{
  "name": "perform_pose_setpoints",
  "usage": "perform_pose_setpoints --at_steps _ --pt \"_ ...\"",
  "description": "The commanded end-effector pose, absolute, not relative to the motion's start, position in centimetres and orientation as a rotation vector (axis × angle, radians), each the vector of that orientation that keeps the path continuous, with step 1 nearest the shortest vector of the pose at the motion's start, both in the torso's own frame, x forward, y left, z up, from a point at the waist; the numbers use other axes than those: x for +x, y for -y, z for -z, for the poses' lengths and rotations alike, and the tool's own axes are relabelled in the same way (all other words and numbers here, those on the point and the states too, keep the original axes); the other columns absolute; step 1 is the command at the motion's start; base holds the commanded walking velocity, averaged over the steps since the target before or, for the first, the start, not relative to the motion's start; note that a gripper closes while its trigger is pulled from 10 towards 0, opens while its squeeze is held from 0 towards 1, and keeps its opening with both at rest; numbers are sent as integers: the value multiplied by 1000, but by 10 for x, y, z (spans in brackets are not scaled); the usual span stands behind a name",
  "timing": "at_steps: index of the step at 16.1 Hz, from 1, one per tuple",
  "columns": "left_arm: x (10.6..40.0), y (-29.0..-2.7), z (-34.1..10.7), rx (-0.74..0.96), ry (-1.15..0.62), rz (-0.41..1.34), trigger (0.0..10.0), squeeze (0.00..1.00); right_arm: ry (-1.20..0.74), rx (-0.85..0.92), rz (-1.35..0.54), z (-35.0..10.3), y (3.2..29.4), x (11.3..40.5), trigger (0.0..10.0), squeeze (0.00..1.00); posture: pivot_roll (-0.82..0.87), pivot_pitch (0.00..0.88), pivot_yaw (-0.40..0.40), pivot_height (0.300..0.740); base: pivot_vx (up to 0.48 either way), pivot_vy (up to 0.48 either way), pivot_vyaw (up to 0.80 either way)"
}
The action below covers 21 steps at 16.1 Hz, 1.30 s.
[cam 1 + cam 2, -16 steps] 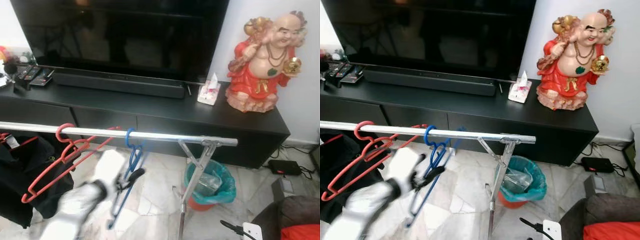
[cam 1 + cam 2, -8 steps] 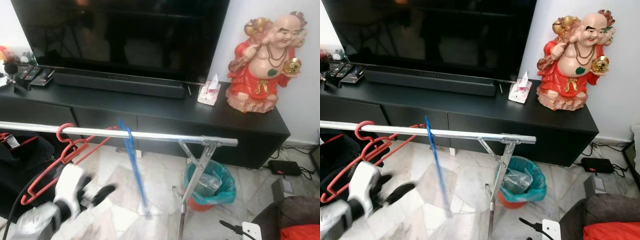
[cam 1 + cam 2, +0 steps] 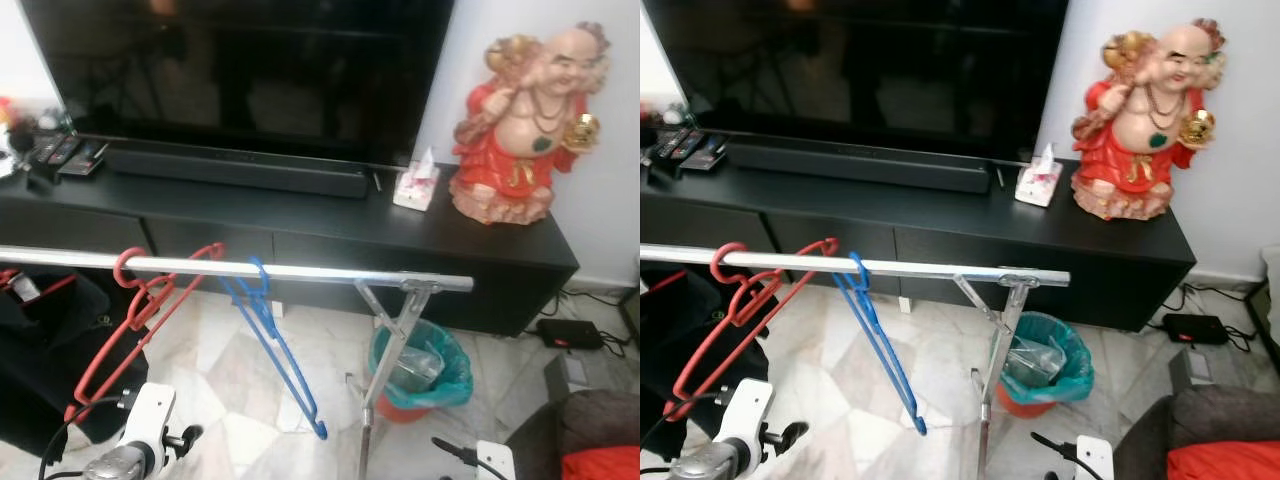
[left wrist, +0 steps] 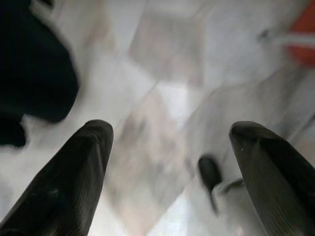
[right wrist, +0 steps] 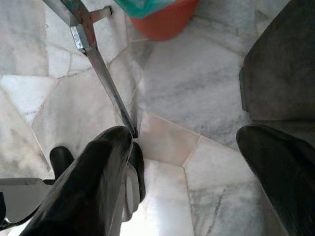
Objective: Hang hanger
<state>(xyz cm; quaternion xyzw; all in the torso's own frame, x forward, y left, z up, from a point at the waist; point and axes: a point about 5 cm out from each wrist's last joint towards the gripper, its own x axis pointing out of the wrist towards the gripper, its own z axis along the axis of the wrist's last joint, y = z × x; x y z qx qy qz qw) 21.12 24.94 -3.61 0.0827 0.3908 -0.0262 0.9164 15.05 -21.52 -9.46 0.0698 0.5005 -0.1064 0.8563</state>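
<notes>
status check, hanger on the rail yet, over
Left gripper open, empty, low over the floor. Right gripper open, idle. Blue hanger hooked on the rail, beside a red hanger. Nothing in the way.

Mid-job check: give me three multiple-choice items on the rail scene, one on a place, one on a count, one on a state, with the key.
1. Where does the blue hanger hang?
A. on the metal rail
B. on the TV stand
C. in the bin

2. How many empty hangers are hooked on the rail?
A. one
B. two
C. four

3. What state is the left claw in?
A. shut on the blue hanger
B. shut on the rail
C. open, holding nothing

Key:
1 A: the blue hanger has its hook over the metal rail.
2 B: the empty red hanger and the blue one both hang there.
3 C: the left claw has its fingers spread over bare floor; the right claw is open too.
</notes>
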Motion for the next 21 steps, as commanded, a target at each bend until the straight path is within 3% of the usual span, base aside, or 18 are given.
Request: perform_pose_setpoints --at_steps 1,7,9,12,17,21 --pt "198 -255 52 202 -897 3 10000 0 -1045 166 228 94 209 157 10000 0 20 0 -5 732 0 0 0" --pt "186 -275 60 226 -980 -147 10000 0 -1050 192 243 94 194 161 10000 0 -27 0 82 732 0 0 0" --pt "170 -284 66 187 -1017 -234 10000 0 -1070 169 237 96 197 156 10000 0 -21 0 68 732 0 0 0" --pt "149 -289 73 161 -1063 -292 10000 0 -1096 128 235 98 207 148 10000 0 12 0 -15 732 0 0 0" --pt "135 -280 82 151 -1099 -270 10000 0 -1090 115 258 98 214 143 10000 0 -89 0 -4 732 0 0 0" --pt "141 -273 83 131 -1085 -266 10000 0 -1079 132 296 97 221 141 10000 0 -68 0 -11 732 0 0 0"
